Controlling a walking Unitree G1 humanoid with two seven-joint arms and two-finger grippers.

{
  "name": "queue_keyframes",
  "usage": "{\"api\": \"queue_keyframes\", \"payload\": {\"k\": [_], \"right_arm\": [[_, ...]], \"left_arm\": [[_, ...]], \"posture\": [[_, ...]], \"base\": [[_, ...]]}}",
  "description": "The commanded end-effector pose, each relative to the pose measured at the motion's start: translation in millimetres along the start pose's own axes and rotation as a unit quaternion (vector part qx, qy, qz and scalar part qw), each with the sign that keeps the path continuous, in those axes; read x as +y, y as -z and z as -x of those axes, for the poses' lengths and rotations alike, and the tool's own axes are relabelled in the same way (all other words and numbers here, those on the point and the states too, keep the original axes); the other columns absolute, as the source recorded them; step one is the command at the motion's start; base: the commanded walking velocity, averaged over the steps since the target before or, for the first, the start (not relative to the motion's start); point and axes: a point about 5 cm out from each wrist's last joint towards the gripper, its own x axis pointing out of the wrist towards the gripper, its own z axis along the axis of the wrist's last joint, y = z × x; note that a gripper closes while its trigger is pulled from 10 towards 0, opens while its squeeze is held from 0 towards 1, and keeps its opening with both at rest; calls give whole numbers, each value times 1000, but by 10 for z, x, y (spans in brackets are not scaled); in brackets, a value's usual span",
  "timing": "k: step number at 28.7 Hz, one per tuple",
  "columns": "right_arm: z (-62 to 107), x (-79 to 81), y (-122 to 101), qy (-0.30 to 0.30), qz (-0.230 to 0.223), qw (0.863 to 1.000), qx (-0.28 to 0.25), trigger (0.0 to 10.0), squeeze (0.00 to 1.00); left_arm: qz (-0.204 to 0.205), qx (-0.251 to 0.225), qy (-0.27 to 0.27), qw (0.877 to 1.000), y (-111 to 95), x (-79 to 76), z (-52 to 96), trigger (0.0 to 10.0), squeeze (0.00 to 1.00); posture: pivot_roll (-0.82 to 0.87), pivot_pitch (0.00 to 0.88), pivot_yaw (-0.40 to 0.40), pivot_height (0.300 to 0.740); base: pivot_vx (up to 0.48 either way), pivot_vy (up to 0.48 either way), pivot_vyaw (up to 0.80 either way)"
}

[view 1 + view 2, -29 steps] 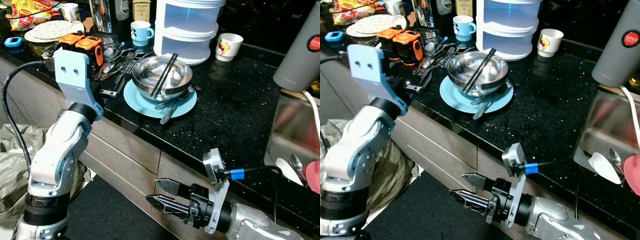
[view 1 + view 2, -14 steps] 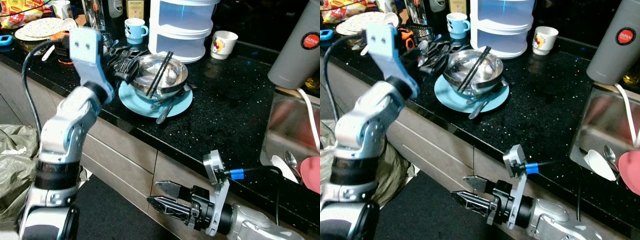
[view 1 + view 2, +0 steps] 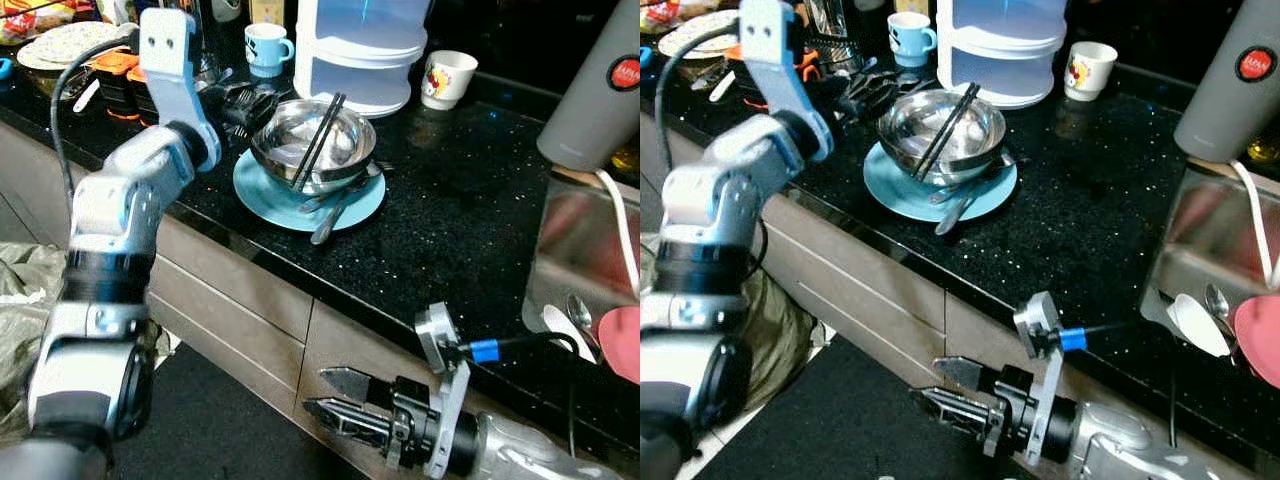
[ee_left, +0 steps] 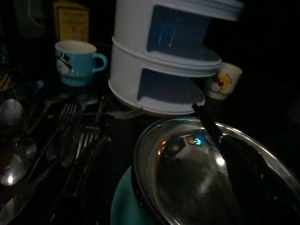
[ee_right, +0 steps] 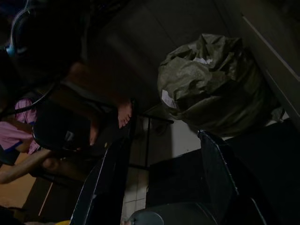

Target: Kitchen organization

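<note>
Since half a second ago the left arm has swung further over the worktop, so the left gripper point(image 3: 248, 103) now sits just beside the steel bowl's left rim, above the loose cutlery; the right arm has barely shifted. Whether the left gripper's fingers are apart or closed cannot be told, and nothing can be seen held in them.

At the worktop's point(image 3: 470, 230) far left corner lies a patterned plate point(image 3: 60, 42), with orange-and-black battery packs point(image 3: 112, 72) just right of it. Next comes a heap of forks and spoons point(image 4: 51, 140) spread towards the back edge, and behind them a blue mug point(image 3: 265, 48). The steel bowl point(image 3: 310, 150) stands on a light blue plate point(image 3: 300, 195) near the front edge, with a pair of black chopsticks point(image 3: 320, 140) lying tilted across its rim and a spoon point(image 3: 335, 215) resting on the plate at the bowl's right. Behind the bowl rises a white stacked container point(image 3: 360, 50), and right of that a white cartoon cup point(image 3: 446, 78). A grey flask point(image 3: 595, 95) stands at the right end, beside the sink point(image 3: 575, 250), where a pink dish point(image 3: 622, 345) and a spoon lie.

Below the worktop's front edge the right gripper point(image 3: 335, 400) hangs before the drawers, its two fingers spread apart and empty. Its wrist camera shows a crumpled green bag point(image 5: 211, 84) on the floor.
</note>
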Motion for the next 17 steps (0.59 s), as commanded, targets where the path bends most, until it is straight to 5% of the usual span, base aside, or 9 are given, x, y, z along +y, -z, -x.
{"api": "queue_keyframes", "payload": {"k": [1,12,17], "right_arm": [[29,22,-12,3,2,1000,8,10000,0],[66,52,-17,6,-6,1000,13,10000,0],[62,63,-16,6,-10,1000,13,10000,0]], "left_arm": [[-4,3,0,1000,-34,47,-3,10000,0],[4,16,67,998,-224,-48,-153,10000,0],[-1,3,88,996,-339,-123,-203,10000,0]], "posture": [[-70,129,-31,740],[-74,141,-31,740],[-70,148,-27,740]], "base": [[0,0,0],[0,0,0],[0,0,-759]]}}
